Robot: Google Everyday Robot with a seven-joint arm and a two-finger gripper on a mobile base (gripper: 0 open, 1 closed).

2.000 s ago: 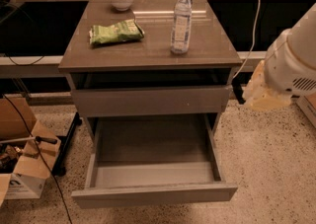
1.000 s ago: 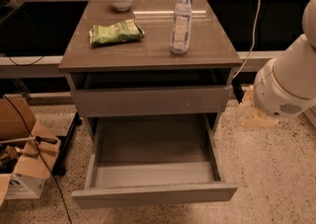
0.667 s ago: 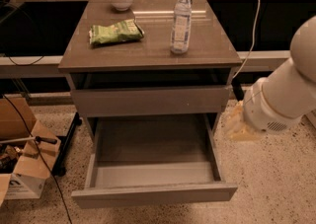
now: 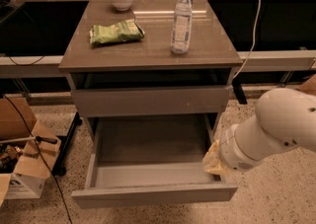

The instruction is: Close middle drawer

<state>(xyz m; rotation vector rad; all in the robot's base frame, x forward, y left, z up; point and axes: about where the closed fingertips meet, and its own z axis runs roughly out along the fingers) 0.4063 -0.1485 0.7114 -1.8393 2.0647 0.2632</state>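
Drawer (image 4: 153,194) is seen pulled fully out, lower ctr of frame; nothing closed yet, whole push is left. Hand (image 4: 215,161) is held by its front corner, lower right; open/shut state can't be told.

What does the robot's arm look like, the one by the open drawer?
The arm is thick, smooth and white, built of rounded tubular segments. It ends in a pale yellowish gripper, at the right front corner of the middle drawer. Small dark markings show on it.
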